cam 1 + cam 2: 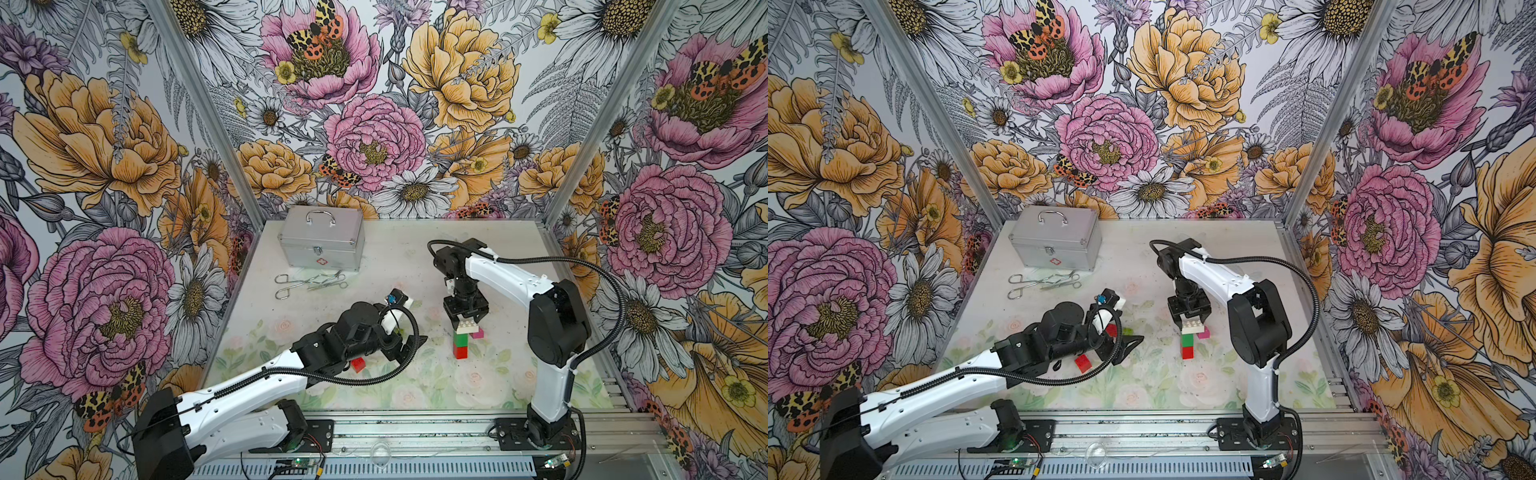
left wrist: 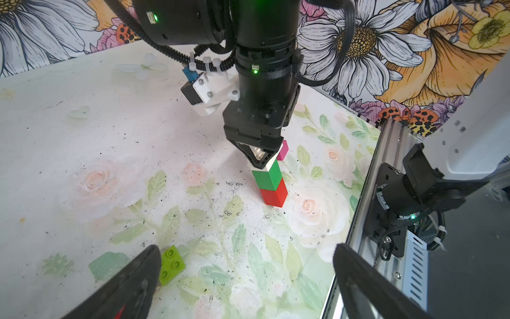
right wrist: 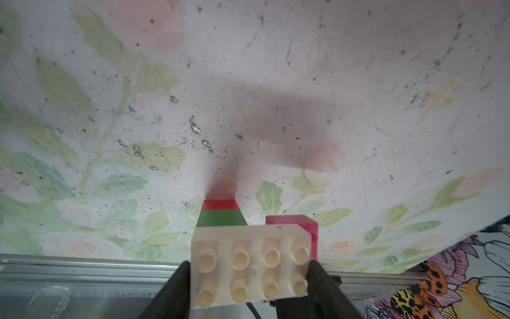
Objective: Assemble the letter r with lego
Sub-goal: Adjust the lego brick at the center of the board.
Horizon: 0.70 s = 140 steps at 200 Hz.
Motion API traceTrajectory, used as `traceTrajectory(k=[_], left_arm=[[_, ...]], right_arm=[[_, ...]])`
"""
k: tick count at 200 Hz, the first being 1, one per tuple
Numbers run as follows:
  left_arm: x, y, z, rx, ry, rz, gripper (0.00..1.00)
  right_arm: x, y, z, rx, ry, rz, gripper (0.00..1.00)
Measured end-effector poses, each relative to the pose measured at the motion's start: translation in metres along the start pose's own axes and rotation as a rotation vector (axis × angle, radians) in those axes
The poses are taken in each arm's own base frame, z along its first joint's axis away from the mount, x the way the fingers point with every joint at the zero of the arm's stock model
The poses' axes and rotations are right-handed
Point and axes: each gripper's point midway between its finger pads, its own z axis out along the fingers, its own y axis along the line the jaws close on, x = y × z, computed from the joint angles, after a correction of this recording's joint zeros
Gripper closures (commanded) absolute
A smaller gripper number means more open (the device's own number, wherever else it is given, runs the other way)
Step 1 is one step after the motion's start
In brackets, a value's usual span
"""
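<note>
Fingers (image 3: 176, 292) (right arm's) clamp white brick (image 3: 249, 265) atop green brick (image 3: 220, 218).

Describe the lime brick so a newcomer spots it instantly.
Find the left arm reaching over the floral table. Beside a finger of its open claw lies the lime brick, flat, studs up. Its loose neighbours are red bricks; it alone is lime.

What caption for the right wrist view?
Right gripper holds white brick on green brick over red brick; pink brick beside.
</note>
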Motion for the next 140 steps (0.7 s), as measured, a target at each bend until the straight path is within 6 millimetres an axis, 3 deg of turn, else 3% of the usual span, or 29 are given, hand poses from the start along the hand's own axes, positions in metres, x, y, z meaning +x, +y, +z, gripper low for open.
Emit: traceTrajectory(k=[27,59,110,140], left_arm=[[-0.002,-0.001,-0.007,0.002,-0.014,0.001,0.01],[-0.007,-0.002,-0.015,0.006,-0.044,0.001,0.01],[-0.006,0.0,-0.02,0.001,-0.055,-0.003,0.01],[-0.013,0.009,-0.026,-0.053,-0.088,-0.022,0.01]], right_arm=[[-0.006,0.001,0.007,0.004,0.014,0.002,0.28],[-0.018,0.002,-0.002,-0.007,-0.033,0.011,0.23],[-0.029,-0.001,-0.01,0.001,-0.102,0.042,0.24],[-0.024,0.0,-0.03,-0.035,-0.274,0.078,0.24]])
